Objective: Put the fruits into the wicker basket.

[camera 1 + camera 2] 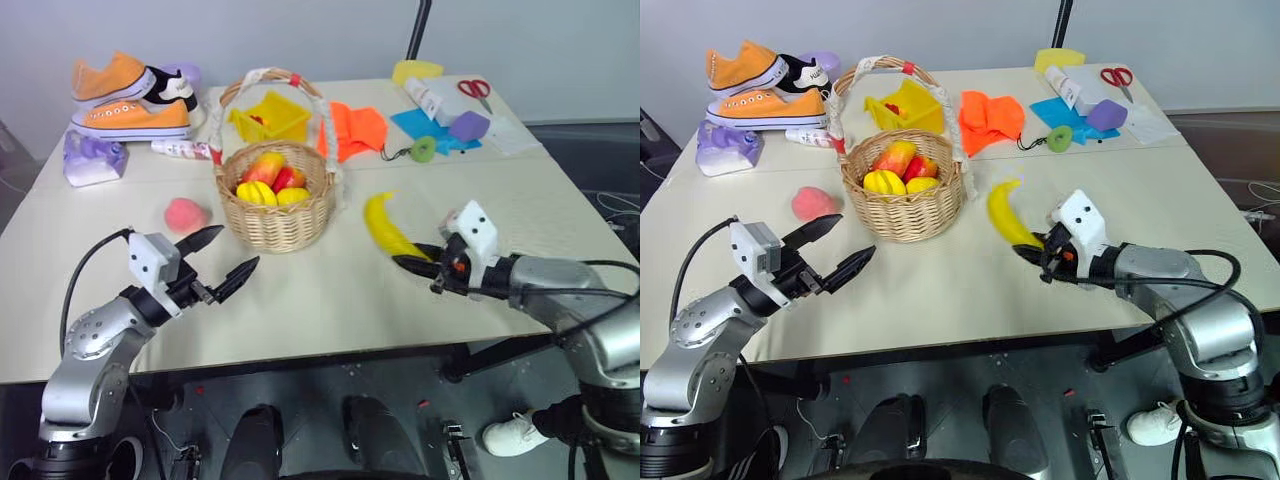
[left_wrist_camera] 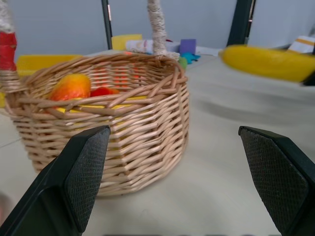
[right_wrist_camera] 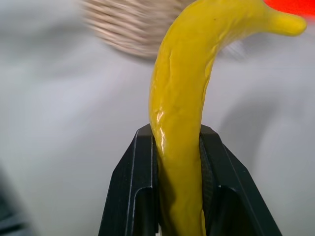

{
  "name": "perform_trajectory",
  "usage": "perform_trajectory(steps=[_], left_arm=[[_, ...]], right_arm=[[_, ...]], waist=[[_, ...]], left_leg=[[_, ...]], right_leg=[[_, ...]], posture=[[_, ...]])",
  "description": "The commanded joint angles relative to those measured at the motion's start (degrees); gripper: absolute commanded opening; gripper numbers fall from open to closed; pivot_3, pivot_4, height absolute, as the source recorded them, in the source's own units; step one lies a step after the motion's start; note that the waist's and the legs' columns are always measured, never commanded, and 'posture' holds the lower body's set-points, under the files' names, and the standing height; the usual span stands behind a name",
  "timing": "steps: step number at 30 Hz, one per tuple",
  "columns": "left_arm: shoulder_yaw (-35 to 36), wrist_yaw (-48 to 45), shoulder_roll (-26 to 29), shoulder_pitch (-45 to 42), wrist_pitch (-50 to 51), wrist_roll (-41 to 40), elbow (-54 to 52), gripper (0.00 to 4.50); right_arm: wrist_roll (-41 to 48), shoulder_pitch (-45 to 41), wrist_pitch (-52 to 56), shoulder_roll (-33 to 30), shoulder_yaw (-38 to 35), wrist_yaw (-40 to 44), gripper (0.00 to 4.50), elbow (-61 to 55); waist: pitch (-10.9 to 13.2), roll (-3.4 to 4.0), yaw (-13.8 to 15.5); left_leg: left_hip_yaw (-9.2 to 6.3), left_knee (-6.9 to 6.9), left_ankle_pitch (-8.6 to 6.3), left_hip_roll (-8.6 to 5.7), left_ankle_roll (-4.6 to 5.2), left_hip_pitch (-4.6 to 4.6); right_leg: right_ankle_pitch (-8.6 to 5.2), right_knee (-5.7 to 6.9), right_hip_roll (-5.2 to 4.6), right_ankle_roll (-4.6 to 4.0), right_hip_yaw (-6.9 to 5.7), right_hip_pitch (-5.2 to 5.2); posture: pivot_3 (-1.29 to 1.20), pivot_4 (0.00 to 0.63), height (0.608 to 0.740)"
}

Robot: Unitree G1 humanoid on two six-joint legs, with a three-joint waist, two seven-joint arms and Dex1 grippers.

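Note:
My right gripper (image 1: 412,262) is shut on the lower end of a curved yellow banana (image 1: 385,229), which hangs above the table to the right of the wicker basket (image 1: 277,215). The right wrist view has the banana (image 3: 184,108) clamped between the two black fingers (image 3: 133,196). A pink-red peach (image 1: 186,214) lies on the table left of the basket. The basket holds several yellow and red fruits. My left gripper (image 1: 228,258) stands open with nothing between its fingers, in front of the basket and below the peach; in the left wrist view it faces the basket (image 2: 113,132).
Behind the basket lie a yellow plastic bin (image 1: 270,117), orange cloth (image 1: 357,130), orange shoes (image 1: 130,95), a purple pack (image 1: 92,158) and a tube (image 1: 185,150). At back right lie a green disc (image 1: 423,149), blue cloth, a purple block (image 1: 468,125) and scissors (image 1: 476,91).

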Motion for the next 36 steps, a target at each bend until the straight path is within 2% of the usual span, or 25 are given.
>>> perform_trajectory(steps=[1, 4, 10, 14, 18, 21, 24, 30, 34, 36], left_arm=[[1.4, 0.4, 0.0, -1.7, -2.2, 0.4, 0.5, 4.49], [1.2, 0.3, 0.0, -1.5, -3.0, 0.8, 1.5, 4.49], [2.5, 0.9, -0.1, -0.1, -4.2, 0.8, 1.1, 4.49], [4.1, 2.9, -0.5, 1.4, -4.7, 1.0, 0.2, 4.49], [3.6, 4.1, -1.1, 2.8, -4.9, 1.6, -1.4, 4.49], [3.5, 4.8, -1.4, 3.3, -4.5, 1.2, -2.2, 4.49], [3.5, 5.1, -1.6, 3.3, -4.4, 1.1, -2.3, 4.49], [4.6, 6.9, -2.0, 2.5, -5.1, 2.1, -0.3, 4.49], [5.7, 12.0, -2.9, 2.5, -5.5, 6.2, 2.8, 4.49], [5.5, 15.4, -2.9, 2.0, -5.9, 10.2, 4.5, 4.49]], right_arm=[[0.1, -8.7, -1.2, 4.5, 4.9, -1.0, 0.62, 1.9], [-2.9, -15.0, -4.2, 7.9, 10.9, 0.5, 0.62, 7.7], [-8.3, -26.4, -10.9, 15.9, 16.6, 1.2, 0.62, 22.9], [-14.7, -34.8, -17.6, 24.8, 17.1, -5.6, 0.62, 39.3], [-13.9, -36.6, -15.9, 28.4, 15.2, -5.2, 0.62, 45.1], [-15.1, -37.8, -17.8, 29.5, 14.0, -6.1, 1.82, 48.3], [-16.2, -37.3, -19.1, 29.3, 14.2, -6.0, 3.23, 47.1], [-12.5, -30.4, -21.7, 24.4, 11.3, -0.4, 3.23, 32.6], [-6.5, -18.9, -20.6, 18.3, 6.2, 4.0, 3.23, 18.9], [-8.2, -12.4, -25.5, 15.7, 5.2, 4.9, 3.23, 16.0]], waist=[[0.0, -0.01, -0.2], [0.0, -0.03, -0.2], [0.0, -0.05, 0.3], [0.0, -0.04, 0.0], [0.0, -0.07, 0.6], [0.0, -0.07, 0.9], [0.0, -0.07, 0.9], [0.0, -0.06, 1.1], [0.0, -0.08, 1.1], [0.0, -0.09, 1.0]], left_leg=[[-0.01, 0.01, 0.0, 0.0, 0.0, -0.03], [-0.03, -0.04, 0.0, 0.0, 0.0, -0.1], [0.0, -0.06, -0.01, -0.02, 0.01, -0.22], [0.05, -0.06, -0.01, 0.0, 0.01, -0.18], [0.03, -0.06, -0.01, 0.0, 0.01, -0.19], [0.07, -0.07, -0.01, -0.01, 0.01, -0.21], [0.07, -0.07, -0.01, -0.01, 0.0, -0.22], [0.03, -0.12, -0.01, -0.01, 0.0, -0.23], [0.01, -0.13, -0.01, -0.02, 0.01, -0.23], [0.01, -0.12, -0.01, -0.02, 0.01, -0.21]], right_leg=[[0.01, 0.0, 0.0, -0.02, 0.0, -0.02], [0.0, -0.02, 0.0, -0.01, -0.02, -0.07], [0.0, -0.04, -0.05, 0.03, -0.04, -0.15], [0.0, -0.02, -0.05, 0.02, -0.03, -0.16], [0.01, 0.01, -0.06, 0.02, -0.05, -0.16], [0.01, -0.01, -0.12, 0.02, -0.05, -0.16], [0.01, -0.01, -0.12, 0.02, -0.05, -0.16], [0.01, -0.01, -0.12, 0.03, -0.09, -0.18], [0.02, -0.04, -0.12, 0.05, -0.1, -0.15], [0.01, -0.05, -0.12, 0.04, -0.09, -0.12]], posture=[[0.0, 0.15, 0.74], [0.0, 0.15, 0.74], [0.0, 0.15, 0.74], [0.0, 0.15, 0.74], [0.0, 0.15, 0.74], [0.0, 0.15, 0.74], [0.0, 0.15, 0.74], [0.0, 0.15, 0.74], [0.0, 0.15, 0.74], [0.0, 0.15, 0.74]])
